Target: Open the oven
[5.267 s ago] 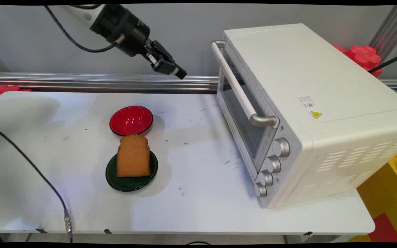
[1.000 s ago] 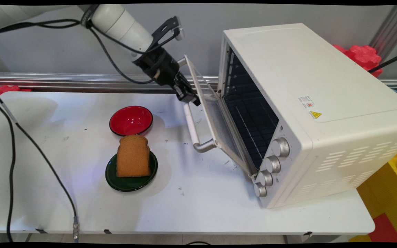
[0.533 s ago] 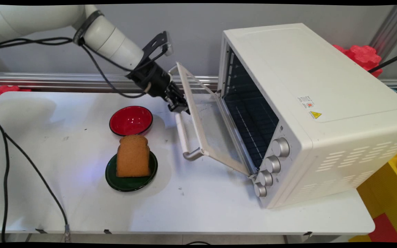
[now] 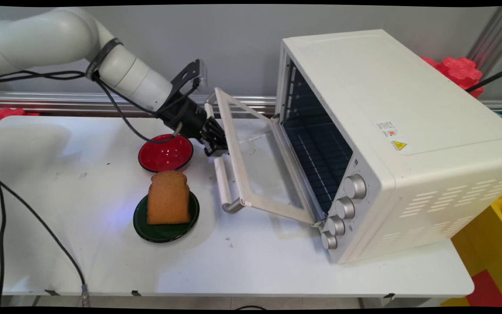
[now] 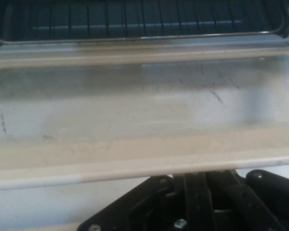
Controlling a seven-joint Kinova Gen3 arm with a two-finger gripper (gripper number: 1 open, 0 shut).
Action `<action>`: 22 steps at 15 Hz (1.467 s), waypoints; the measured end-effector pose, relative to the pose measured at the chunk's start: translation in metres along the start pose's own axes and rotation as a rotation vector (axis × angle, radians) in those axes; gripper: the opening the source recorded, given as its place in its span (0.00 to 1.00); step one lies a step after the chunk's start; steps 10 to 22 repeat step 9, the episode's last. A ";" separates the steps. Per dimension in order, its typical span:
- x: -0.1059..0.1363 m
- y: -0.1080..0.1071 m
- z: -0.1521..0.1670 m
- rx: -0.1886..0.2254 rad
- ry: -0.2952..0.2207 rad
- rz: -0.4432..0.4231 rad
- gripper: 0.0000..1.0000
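The hand (image 4: 217,148) pushes against the oven (image 4: 390,131) door (image 4: 259,161), which hangs most of the way down, not yet flat. Bread (image 4: 168,197) sits on a green plate (image 4: 146,226) beside a red bowl (image 4: 165,153) on the worktop (image 4: 251,266).

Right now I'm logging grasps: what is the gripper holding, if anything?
The gripper holds nothing; it is shut and pushes against the oven door.
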 end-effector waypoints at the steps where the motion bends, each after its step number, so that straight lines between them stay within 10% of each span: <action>1: -0.003 0.001 0.000 0.000 0.002 0.000 0.00; 22: -0.024 0.004 -0.005 0.006 0.009 -0.004 0.00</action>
